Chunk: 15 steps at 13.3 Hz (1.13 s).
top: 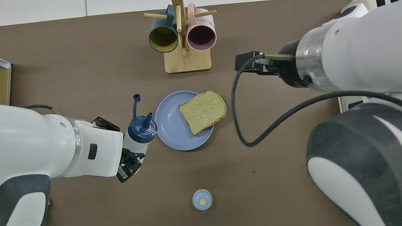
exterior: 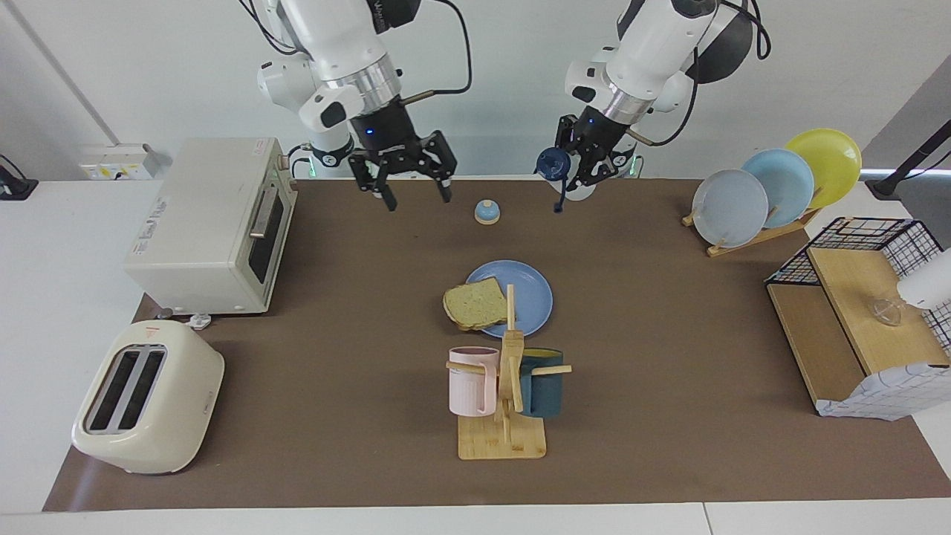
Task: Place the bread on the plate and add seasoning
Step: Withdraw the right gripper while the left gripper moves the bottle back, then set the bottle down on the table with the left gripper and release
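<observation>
The bread (exterior: 475,303) lies on the periwinkle-blue plate (exterior: 531,297) in the middle of the table, its crust overhanging the rim toward the right arm's end; bread (top: 203,112) and plate (top: 171,130) also show in the overhead view. My left gripper (exterior: 594,167) is shut on the seasoning bottle (exterior: 568,177) and holds it tilted in the air, navy cap (top: 142,129) toward the plate, its lid hanging open on its tether. The bottle is over the table just beside the plate, toward the left arm's end. My right gripper (exterior: 412,189) is open and empty, raised over the table near the toaster oven.
A small blue bell (exterior: 487,212) stands nearer to the robots than the plate. A wooden mug tree (exterior: 505,386) with two mugs stands farther out. Toaster oven (exterior: 215,223) and toaster (exterior: 148,394) are at the right arm's end; plate rack (exterior: 773,186) and wire shelf (exterior: 854,312) at the left arm's end.
</observation>
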{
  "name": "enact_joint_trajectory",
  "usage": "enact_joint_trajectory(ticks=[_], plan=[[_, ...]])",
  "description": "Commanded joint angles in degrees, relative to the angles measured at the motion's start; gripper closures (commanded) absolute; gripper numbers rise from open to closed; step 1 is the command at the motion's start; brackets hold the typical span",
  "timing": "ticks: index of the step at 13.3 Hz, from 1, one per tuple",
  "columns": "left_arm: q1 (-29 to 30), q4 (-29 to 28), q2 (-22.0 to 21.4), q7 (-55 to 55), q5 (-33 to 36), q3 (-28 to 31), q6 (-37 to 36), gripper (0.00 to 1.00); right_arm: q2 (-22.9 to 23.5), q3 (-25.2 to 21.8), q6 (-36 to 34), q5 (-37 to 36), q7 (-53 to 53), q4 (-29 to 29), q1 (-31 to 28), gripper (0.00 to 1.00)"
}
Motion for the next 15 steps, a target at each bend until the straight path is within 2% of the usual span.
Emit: enact_joint_trajectory(ticks=[1,3,4,5,7,11,15], plan=[[3.0,-1.2,-0.7,-4.1,-0.2,-0.2,3.0,0.81,-1.0,0.6,-6.3,-3.7,-4.1,-0.7,-6.3,0.00],[3.8,-1.8,-0.7,-8.2,-0.2,-0.1,4.9,0.81,-1.0,0.6,-13.1,-5.0,-5.0,0.1,-10.9,0.00],[4.5,-2.4,-0.7,-9.9,-0.2,-0.1,5.9,0.81,0.0,0.8,-17.4,-6.7,-7.9,3.8,-13.2,0.00],[5.3,-2.5,-0.7,-11.1,-0.2,-0.1,6.3,0.81,1.1,0.7,-18.4,-9.2,-11.8,5.4,-13.3,0.00],[7.3,-2.7,-0.7,-11.8,-0.2,-0.1,7.1,0.81,-0.5,0.8,-19.1,-11.7,-13.3,4.3,-13.8,0.00],[9.3,-3.9,-0.6,-16.1,0.4,0.0,12.1,0.81,-2.3,0.8,-18.8,-10.6,-13.8,-0.1,-14.8,0.00],[10.0,-5.3,-0.5,-22.1,5.5,-0.1,17.1,0.81,-1.6,-0.6,-18.3,-10.9,-17.0,0.3,-15.3,0.00]])
